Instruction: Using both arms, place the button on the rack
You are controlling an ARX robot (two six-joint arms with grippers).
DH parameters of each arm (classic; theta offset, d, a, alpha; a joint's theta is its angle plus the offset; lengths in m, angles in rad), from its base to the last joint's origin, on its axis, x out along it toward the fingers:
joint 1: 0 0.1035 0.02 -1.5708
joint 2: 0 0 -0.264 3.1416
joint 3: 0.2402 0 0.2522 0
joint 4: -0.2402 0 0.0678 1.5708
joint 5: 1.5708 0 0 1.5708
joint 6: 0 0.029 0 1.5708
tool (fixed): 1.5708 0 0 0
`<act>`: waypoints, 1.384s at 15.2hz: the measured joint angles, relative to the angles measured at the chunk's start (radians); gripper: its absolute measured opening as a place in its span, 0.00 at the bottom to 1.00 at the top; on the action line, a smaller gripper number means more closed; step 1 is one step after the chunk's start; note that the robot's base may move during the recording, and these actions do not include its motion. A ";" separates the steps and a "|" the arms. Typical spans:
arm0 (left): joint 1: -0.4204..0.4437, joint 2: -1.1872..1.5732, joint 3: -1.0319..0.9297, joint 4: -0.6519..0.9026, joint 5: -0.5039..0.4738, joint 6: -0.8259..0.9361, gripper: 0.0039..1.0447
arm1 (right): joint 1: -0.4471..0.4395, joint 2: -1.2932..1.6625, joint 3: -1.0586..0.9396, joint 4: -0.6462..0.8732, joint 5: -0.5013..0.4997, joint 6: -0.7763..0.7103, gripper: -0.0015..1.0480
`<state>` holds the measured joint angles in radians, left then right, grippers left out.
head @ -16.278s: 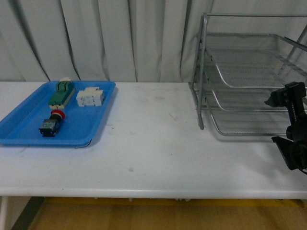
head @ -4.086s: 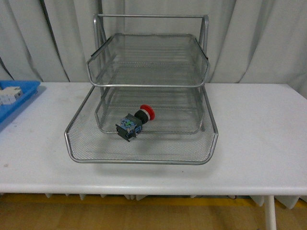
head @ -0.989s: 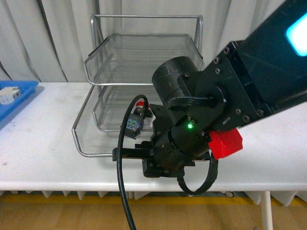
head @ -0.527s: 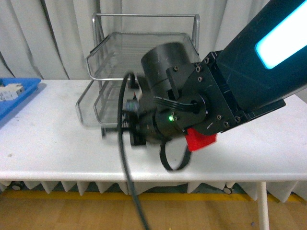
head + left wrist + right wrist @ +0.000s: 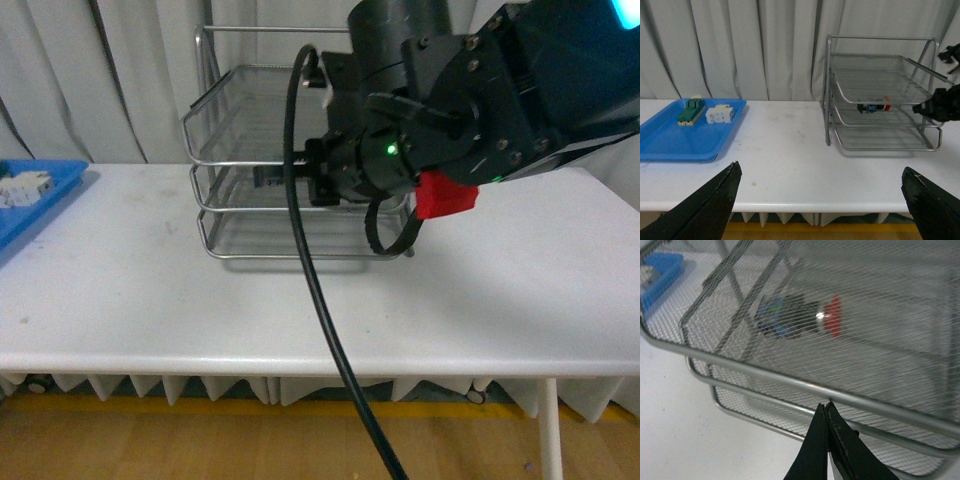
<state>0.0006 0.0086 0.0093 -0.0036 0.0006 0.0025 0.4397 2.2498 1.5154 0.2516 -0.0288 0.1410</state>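
Observation:
The silver wire rack [image 5: 215,120] stands on the white table with its trays pushed in. The button [image 5: 874,106], with its red cap and blue-black body, lies on its side inside the rack [image 5: 827,90], below the top tray. In the right wrist view the button [image 5: 800,317] shows through the mesh. My right gripper [image 5: 826,407] is shut, with its tips against a tray's front rim [image 5: 765,375] and nothing between them. The right arm [image 5: 440,110] hides the button in the front view. My left gripper [image 5: 820,166] hangs open over the table, well away from the rack.
A flat blue tray [image 5: 670,135] holding a green-and-cream block [image 5: 690,110] and a white block [image 5: 720,114] lies at the table's left end. Bare table [image 5: 790,150] spreads between it and the rack. A black cable [image 5: 320,300] hangs in front.
The pulled-out tray with the button has slid back into the rack. My right arm has moved up and forward against the rack's front.

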 joint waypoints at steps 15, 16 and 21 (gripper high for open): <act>0.000 0.000 0.000 0.000 -0.001 0.000 0.94 | -0.299 -0.777 -1.214 0.918 0.176 -0.135 0.02; 0.000 0.000 0.000 0.000 -0.001 0.000 0.94 | -0.316 -0.835 -1.259 0.902 0.164 -0.135 0.02; 0.000 0.000 0.000 0.000 -0.001 0.000 0.94 | -0.371 -1.112 -1.410 0.764 0.104 -0.135 0.02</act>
<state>0.0006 0.0086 0.0093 -0.0036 -0.0002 0.0021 0.0685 1.1381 0.1051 1.0161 0.0750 0.0063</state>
